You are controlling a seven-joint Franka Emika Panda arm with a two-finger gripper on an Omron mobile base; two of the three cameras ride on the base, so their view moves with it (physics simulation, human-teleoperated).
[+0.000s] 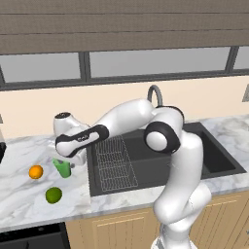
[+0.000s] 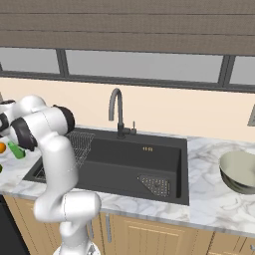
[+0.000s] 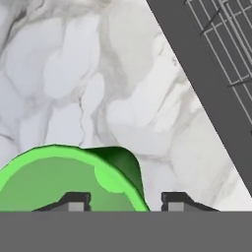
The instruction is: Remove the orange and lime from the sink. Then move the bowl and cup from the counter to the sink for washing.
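Even, soft, sharp rendered light

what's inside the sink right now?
Sink: a wire rack at its left end and a drain strainer. No fruit there; the orange and lime lie on the counter. The arm covers part of the left end.

Open counter [image 1: 29,194] around cup [image 1: 62,168]

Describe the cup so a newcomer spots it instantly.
Start at the sink and go to the counter beyond its wire-rack end. The cup stands there under the gripper, near an orange and a lime. It is the light-green tapered one; the fruits are round.
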